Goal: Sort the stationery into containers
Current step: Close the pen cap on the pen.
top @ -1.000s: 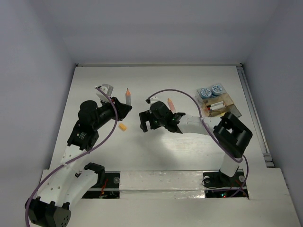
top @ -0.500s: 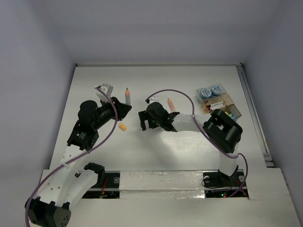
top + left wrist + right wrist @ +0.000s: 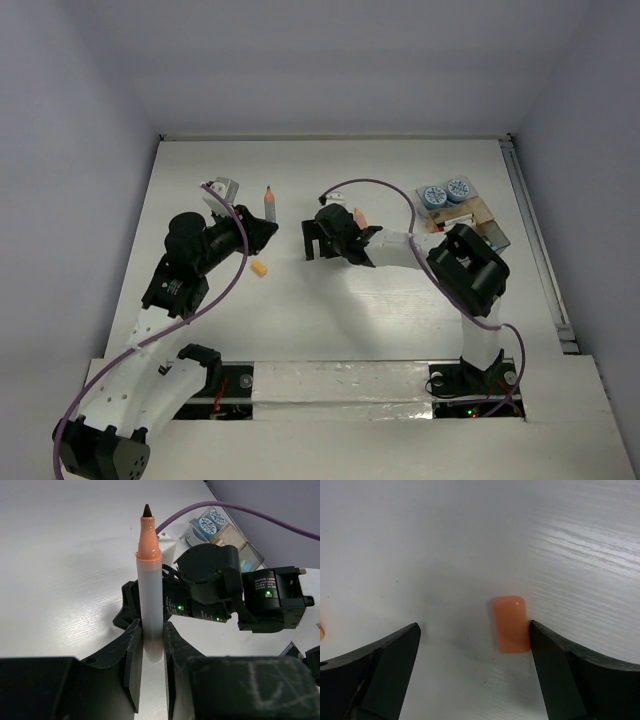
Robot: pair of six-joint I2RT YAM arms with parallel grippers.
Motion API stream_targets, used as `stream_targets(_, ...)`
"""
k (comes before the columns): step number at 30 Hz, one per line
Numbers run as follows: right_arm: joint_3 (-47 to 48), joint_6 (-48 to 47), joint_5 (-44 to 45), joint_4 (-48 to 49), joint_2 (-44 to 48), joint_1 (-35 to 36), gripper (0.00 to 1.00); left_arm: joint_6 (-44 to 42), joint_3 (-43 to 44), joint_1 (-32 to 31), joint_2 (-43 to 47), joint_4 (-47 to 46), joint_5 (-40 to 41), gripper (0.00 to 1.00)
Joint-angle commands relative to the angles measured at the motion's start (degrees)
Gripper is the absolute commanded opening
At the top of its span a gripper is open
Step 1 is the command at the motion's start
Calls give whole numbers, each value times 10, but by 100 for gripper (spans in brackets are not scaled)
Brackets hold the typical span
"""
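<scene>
marker [image 3: 150,580] base hidden by left end effector [image 3: 152,635], tray [image 3: 490,212] contents indistinct

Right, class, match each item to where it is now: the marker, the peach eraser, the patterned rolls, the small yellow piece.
Column 1:
1 marker
2 peach eraser
3 patterned rolls
4 small yellow piece

Column 2:
A in the tray
B lying between the tips of the open right end effector
C loose on the table, untouched
D clamped in the left end effector

Pairs: 1-D, 2-B, 3-A, 4-C

Bare table [image 3: 445,540] ahead of the right gripper [image 3: 474,627], orange eraser [image 3: 511,624] just beside one of its jaws
</scene>
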State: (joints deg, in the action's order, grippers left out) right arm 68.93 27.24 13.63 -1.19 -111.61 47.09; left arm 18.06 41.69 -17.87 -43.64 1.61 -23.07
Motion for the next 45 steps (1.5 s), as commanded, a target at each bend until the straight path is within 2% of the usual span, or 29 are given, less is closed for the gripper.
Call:
stream_targets(1, 31, 3, 9, -25, -27, -11, 93, -5, 14, 3, 6, -17, -3, 0)
stream_targets(7, 60, -8, 15, -61, -40, -11, 82, -5, 15, 3, 9, -17, -1, 0)
stream_targets(11, 87, -37, 24, -103, -49, -11, 79, -6, 16, 3, 11, -17, -1, 0)
stream_targets(14, 139, -68, 33, -171, -74, -11, 76, -6, 15, 3, 12, -17, -1, 0)
stream_targets(15, 150, -78, 34, -196, -78, -11, 72, -5, 15, 3, 12, -17, -1, 0)
stream_targets(26, 229, -107, 34, -286, -124, -11, 60, -6, 15, 3, 13, -17, 1, 0)
stream_targets(30, 255, -112, 41, -317, -139, -17, 42, -6, 15, 3, 11, -17, 0, 0)
stream_targets(31, 256, -114, 44, -317, -138, -17, 29, -6, 15, 3, 10, -17, 0, 0)
stream_targets(34, 248, -112, 58, -303, -123, -23, 7, -7, 15, 3, 5, -17, -1, 0)
stream_targets(37, 241, -109, 65, -278, -78, -23, 0, -7, 16, 3, -4, -3, 1, 0)
stream_targets(41, 216, -101, 59, -219, 21, -23, 0, -7, 18, 3, -21, 4, -1, 0)
stream_targets(45, 163, -78, 19, -90, 134, -23, 0, -5, 18, 3, -33, 2, -8, 0)
